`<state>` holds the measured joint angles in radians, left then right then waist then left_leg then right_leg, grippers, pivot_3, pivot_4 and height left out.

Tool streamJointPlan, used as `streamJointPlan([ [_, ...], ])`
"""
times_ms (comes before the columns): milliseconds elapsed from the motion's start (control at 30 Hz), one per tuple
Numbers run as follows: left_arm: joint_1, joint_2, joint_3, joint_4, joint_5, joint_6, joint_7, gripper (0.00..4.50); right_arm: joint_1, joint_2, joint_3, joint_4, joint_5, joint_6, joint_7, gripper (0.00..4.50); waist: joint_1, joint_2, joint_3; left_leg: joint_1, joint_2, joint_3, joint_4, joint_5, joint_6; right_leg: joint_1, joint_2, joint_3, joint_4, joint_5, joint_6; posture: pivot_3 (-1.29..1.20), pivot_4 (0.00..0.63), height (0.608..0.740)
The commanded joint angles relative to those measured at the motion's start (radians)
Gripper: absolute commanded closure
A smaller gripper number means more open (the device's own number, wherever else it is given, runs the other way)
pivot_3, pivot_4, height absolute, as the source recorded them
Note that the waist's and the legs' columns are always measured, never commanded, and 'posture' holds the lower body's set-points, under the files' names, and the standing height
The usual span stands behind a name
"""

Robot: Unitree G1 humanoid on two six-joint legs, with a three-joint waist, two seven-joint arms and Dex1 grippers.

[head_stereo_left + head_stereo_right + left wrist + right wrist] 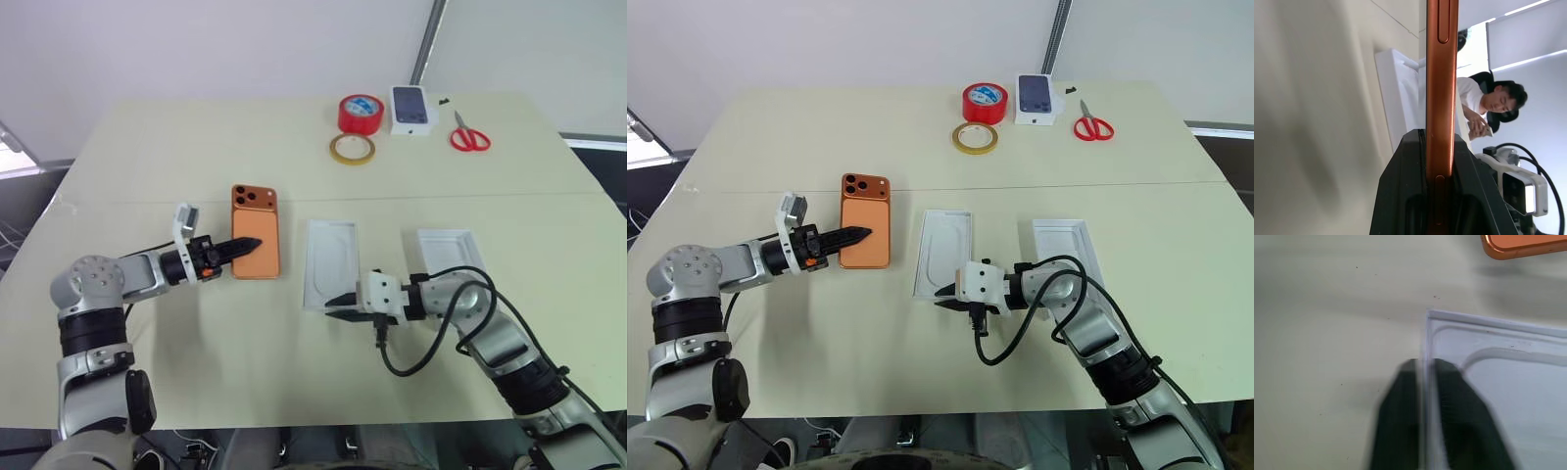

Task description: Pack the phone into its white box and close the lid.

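Left gripper (250,241) is clamped on the phone (261,262) left of the white box (313,266), right gripper (340,305) pinching its near rim; I'd pin the box, level the phone, then lower it in.

Pale table (196,147) (white wall (196,49) behind)

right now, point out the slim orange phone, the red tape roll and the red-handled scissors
slim orange phone (257,242), left eye view, middle of its plain back
red tape roll (361,114), left eye view, on its red rim
red-handled scissors (470,137), left eye view, on the handles
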<state>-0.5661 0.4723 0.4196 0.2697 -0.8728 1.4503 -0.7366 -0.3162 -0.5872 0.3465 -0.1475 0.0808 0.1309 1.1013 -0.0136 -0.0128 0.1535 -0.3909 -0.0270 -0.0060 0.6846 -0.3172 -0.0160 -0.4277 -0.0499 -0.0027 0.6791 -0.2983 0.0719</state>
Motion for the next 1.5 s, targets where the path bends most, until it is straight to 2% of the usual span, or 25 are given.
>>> streamJointPlan([
  [33, -0.024, 0.017, 0.019, -0.034, -0.04, -0.001, -0.009, 4.5, -0.013, 0.024, 0.007, 0.004, -0.008, -0.001, -0.025, 4.44, 0.0, 0.0, 0.0, 0.0, 0.0, 0.0, 0.0, 0.0, 0.0, 0.0, 0.0, 0.0, 0.0, 0.0, 0.0, 0.0, 0.15, 0.74],
  [367, -0.102, -0.054, 0.058, -0.055, -0.086, 0.065, 0.078, 4.5, -0.104, 0.153, 0.04, 0.018, -0.033, 0.051, -0.108, 4.44, 0.0, -0.001, 0.0, 0.0, 0.0, 0.0, 0.001, 0.0, 0.0, 0.0, 0.0, 0.0, 0.0, 0.0, 0.0, 0.0, 0.15, 0.74],
  [500, -0.103, -0.065, 0.049, -0.059, -0.082, 0.055, 0.098, 4.5, -0.105, 0.16, 0.049, 0.027, -0.037, 0.053, -0.112, 4.44, 0.0, -0.001, 0.0, 0.0, 0.0, 0.0, 0.001, 0.0, 0.0, 0.0, 0.0, 0.0, 0.0, 0.0, 0.0, 0.0, 0.15, 0.74],
  [600, -0.098, -0.073, 0.048, -0.054, -0.087, 0.053, 0.103, 4.5, -0.095, 0.145, 0.05, 0.018, -0.036, 0.048, -0.102, 3.59, 0.0, -0.001, 0.0, 0.0, 0.0, 0.0, 0.001, 0.0, 0.0, 0.0, 0.0, 0.0, 0.0, 0.0, 0.0, 0.0, 0.15, 0.74],
  [767, -0.086, -0.085, 0.026, -0.049, -0.082, 0.045, 0.093, 4.5, -0.089, 0.116, 0.01, -0.068, 0.016, 0.089, -0.088, 1.18, -0.001, -0.001, 0.0, 0.0, 0.0, 0.0, 0.001, 0.0, 0.0, 0.0, 0.001, 0.0, 0.0, 0.0, 0.0, 0.0, 0.15, 0.74],
  [900, -0.074, -0.093, -0.002, -0.055, -0.079, 0.034, 0.087, 4.5, -0.051, 0.044, -0.08, -0.161, 0.11, 0.17, -0.059, 1.18, 0.002, -0.001, 0.0, 0.0, 0.0, 0.0, 0.001, 0.0, 0.0, 0.0, 0.0, 0.0, 0.0, 0.0, 0.0, 0.0, 0.15, 0.74],
  [1067, -0.044, -0.153, -0.047, -0.058, -0.064, 0.022, 0.104, 4.5, 0.021, -0.091, -0.202, -0.1, 0.112, 0.135, -0.054, 1.18, 0.008, -0.001, 0.0, 0.0, 0.0, 0.0, 0.001, 0.0, 0.001, 0.002, 0.0, 0.0, -0.002, 0.0, 0.0, 0.0, 0.15, 0.74],
  [1267, -0.035, -0.167, -0.05, -0.045, -0.057, 0.005, 0.118, 4.5, 0.018, -0.093, -0.245, -0.07, 0.122, 0.14, -0.095, 1.18, -0.005, -0.002, 0.001, 0.001, 0.002, 0.0, 0.0, 0.001, -0.001, 0.001, 0.002, 0.0, -0.002, 0.0, 0.0, 0.0, 0.15, 0.74],
  [1333, -0.029, -0.162, -0.061, -0.051, -0.052, 0.0, 0.117, 3.51, 0.019, -0.09, -0.239, -0.07, 0.116, 0.136, -0.101, 1.12, -0.001, -0.002, 0.001, 0.001, 0.002, 0.0, 0.0, 0.001, -0.001, 0.001, 0.003, 0.0, -0.002, 0.0, 0.0, 0.0, 0.15, 0.74],
  [1400, -0.038, -0.164, -0.057, -0.036, -0.051, -0.002, 0.123, 2.78, 0.019, -0.085, -0.232, -0.068, 0.108, 0.129, -0.108, 1.12, 0.003, -0.002, 0.001, 0.001, 0.002, 0.0, 0.0, 0.001, -0.001, 0.002, 0.003, 0.0, -0.002, 0.0, 0.0, 0.0, 0.15, 0.74],
  [1500, -0.041, -0.157, -0.093, -0.045, -0.027, -0.023, 0.124, 1.26, 0.017, -0.078, -0.224, -0.066, 0.106, 0.125, -0.114, 1.12, 0.006, -0.002, 0.001, 0.0, 0.002, 0.0, 0.001, 0.001, -0.001, 0.002, 0.002, 0.0, -0.002, 0.0, 0.0, 0.0, 0.15, 0.74],
])
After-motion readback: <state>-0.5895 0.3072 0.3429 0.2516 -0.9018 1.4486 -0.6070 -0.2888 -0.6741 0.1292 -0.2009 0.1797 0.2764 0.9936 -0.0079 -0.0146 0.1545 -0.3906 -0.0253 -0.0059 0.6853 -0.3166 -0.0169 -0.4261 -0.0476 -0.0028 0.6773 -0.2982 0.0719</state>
